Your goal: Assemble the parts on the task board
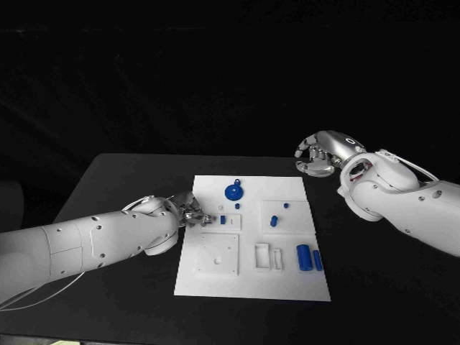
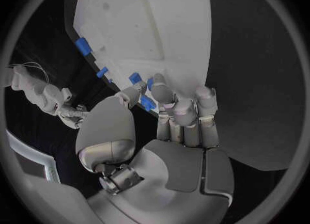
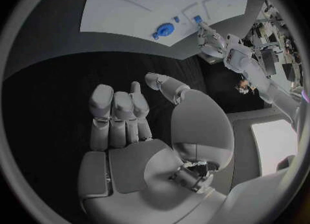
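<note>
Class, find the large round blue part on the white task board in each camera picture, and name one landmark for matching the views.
Head view: the round blue part sits near the task board's far edge.
Left wrist view: I cannot pick it out.
Right wrist view: it lies near the board's edge closest to the right robot hand.
Shared landmark: the left robot hand at the board's edge.

One task board (image 1: 218,277); two hands; several small blue parts (image 1: 310,257)

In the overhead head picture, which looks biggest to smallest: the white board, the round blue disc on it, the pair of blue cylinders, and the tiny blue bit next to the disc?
1. Task board
2. Pair of blue cylinders
3. Round blue disc
4. Tiny blue bit
</note>
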Controlling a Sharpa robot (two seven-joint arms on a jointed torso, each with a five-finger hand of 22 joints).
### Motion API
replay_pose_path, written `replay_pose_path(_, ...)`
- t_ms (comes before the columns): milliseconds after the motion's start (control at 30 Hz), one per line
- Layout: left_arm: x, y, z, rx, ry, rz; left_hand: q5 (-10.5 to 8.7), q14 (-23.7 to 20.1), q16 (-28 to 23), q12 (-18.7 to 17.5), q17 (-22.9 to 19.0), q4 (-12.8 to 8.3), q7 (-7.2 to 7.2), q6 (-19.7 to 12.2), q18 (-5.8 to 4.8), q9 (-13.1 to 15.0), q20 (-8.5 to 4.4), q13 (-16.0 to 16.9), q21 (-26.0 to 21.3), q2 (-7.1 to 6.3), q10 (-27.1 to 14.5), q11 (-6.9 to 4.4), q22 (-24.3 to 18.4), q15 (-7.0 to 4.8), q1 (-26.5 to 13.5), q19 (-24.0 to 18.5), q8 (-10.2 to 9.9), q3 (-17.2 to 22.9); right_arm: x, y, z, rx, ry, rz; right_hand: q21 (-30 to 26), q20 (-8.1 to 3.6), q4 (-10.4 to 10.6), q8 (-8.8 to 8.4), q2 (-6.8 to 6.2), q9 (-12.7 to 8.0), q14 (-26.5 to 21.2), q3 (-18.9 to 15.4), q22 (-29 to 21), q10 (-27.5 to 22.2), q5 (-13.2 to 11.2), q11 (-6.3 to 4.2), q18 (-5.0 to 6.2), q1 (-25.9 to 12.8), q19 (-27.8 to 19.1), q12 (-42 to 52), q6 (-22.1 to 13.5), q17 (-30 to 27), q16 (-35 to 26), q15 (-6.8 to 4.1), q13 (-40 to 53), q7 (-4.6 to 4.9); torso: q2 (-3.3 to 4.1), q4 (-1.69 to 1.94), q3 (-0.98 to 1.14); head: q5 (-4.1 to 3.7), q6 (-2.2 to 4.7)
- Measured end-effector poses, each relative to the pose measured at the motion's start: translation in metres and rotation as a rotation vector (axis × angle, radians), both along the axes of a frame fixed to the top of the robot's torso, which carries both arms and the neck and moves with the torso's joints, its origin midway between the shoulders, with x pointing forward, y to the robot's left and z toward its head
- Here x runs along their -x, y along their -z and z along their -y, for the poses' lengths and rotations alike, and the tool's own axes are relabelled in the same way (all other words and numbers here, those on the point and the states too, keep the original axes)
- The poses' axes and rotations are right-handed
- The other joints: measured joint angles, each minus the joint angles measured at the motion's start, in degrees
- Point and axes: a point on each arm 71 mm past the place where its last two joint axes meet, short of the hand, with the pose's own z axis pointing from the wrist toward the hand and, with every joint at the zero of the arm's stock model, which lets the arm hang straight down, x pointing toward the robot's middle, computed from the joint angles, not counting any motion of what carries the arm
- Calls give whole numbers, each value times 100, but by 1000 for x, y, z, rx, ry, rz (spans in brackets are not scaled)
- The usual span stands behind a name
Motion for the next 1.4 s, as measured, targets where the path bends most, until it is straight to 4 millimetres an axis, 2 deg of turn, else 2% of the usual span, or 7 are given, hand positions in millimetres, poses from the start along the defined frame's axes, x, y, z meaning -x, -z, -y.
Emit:
replay_pose_path(100,0,0,-2,5,-5,-4,0,-2,0,0,0,0,-6,-35,0,0,0,0,0,-38,0,0,0,2,46,0,0,0,0,0,0,0,0,0,0,1,0,0,0,0,0,0,0,0,0,0,0,0,0,0,0,0,0,0,0,0,0,1,0,-1,1)
replay_pose_path(333,2,1,-3,26,-17,-16,0,-37,0,-12,-8,-47,4,-67,0,11,0,-1,0,132,0,0,0,-5,292,0,0,47,0,0,0,1,0,-1,0,4,0,0,0,0,0,0,-1,0,0,0,0,0,3,0,-1,0,0,0,0,1,0,4,2,-3,1)
replay_pose_path(533,4,1,-3,53,-26,-31,-1,-66,-41,-56,-25,-223,43,-121,-1,18,8,-1,0,271,-49,49,2,24,536,-53,-20,-2,0,0,0,1,-1,-2,0,9,0,0,0,-1,-1,0,-1,0,0,0,0,0,8,0,-1,0,0,1,0,1,-1,2,2,7,1)
replay_pose_path(933,4,-5,-5,134,-50,-40,-44,-146,-64,-61,-31,-702,79,-295,-3,36,54,23,0,762,-158,74,4,63,811,-139,-86,-264,0,0,0,2,-1,-4,0,11,0,0,0,-2,-7,0,-2,0,0,0,0,0,7,0,-1,-1,0,7,-4,1,-2,3,4,15,8)
replay_pose_path(1000,4,-5,-5,143,-53,-41,-35,-147,-64,-61,-31,-735,76,-323,-3,46,60,27,0,784,-167,82,4,64,791,-145,-99,-297,0,0,0,3,-1,-4,0,11,0,0,0,-1,-7,0,-2,0,0,0,0,0,7,0,-1,-1,0,7,-4,1,-2,3,4,17,8)
replay_pose_path(1100,4,-6,-6,158,-58,-43,-34,-168,-64,-61,-31,-802,88,-430,-6,105,39,27,0,935,-187,103,3,84,774,-166,-110,-362,0,0,0,3,-1,-5,0,11,0,0,0,3,-7,0,-2,0,0,0,0,0,7,0,-1,-1,0,7,-4,1,-2,2,3,19,10)
replay_pose_path(1400,2,-13,-9,215,-72,-48,-35,-221,-64,-61,-26,-846,44,-581,-6,334,81,41,0,1132,-297,132,3,94,640,-207,-110,-405,0,1,1,5,1,-7,0,20,0,0,0,3,-7,0,-3,0,0,0,0,0,-1,0,-2,-1,0,7,-4,2,-2,1,4,20,5)
